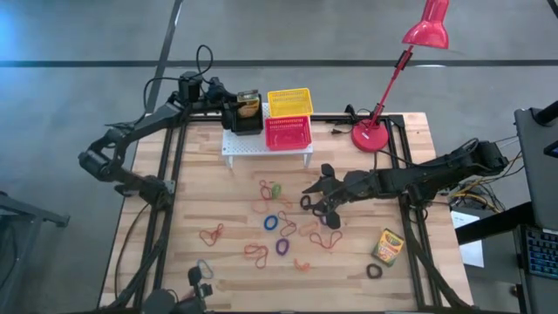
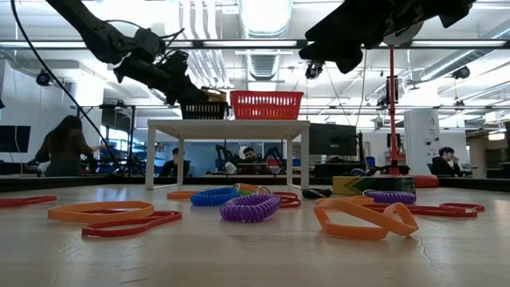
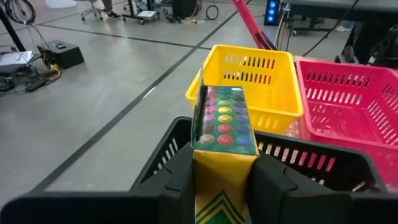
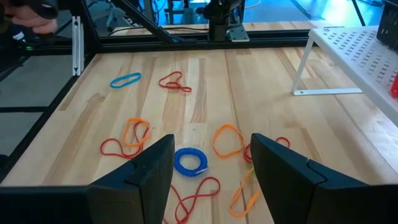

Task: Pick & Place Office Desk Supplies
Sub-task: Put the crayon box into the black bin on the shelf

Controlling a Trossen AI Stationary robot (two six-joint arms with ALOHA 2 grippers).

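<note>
With the left end effector [image 3: 221, 186] clamped on a crayon box [image 3: 222, 134] above the black basket [image 1: 243, 119], lower squarely before releasing, probably clear of its rim, while the right end effector [image 4: 208, 177] hangs open to the right of a blue coiled loop [image 4: 190, 161].

No lettering seems legible anywhere, except on the loose crayon box [image 3: 224, 134].

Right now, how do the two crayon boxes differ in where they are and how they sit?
The held crayon box is clamped on end in the left gripper over the black basket on the white rack; the loose crayon box lies flat on the table, untouched, apart from the open right gripper. Both are yellow and green.
</note>
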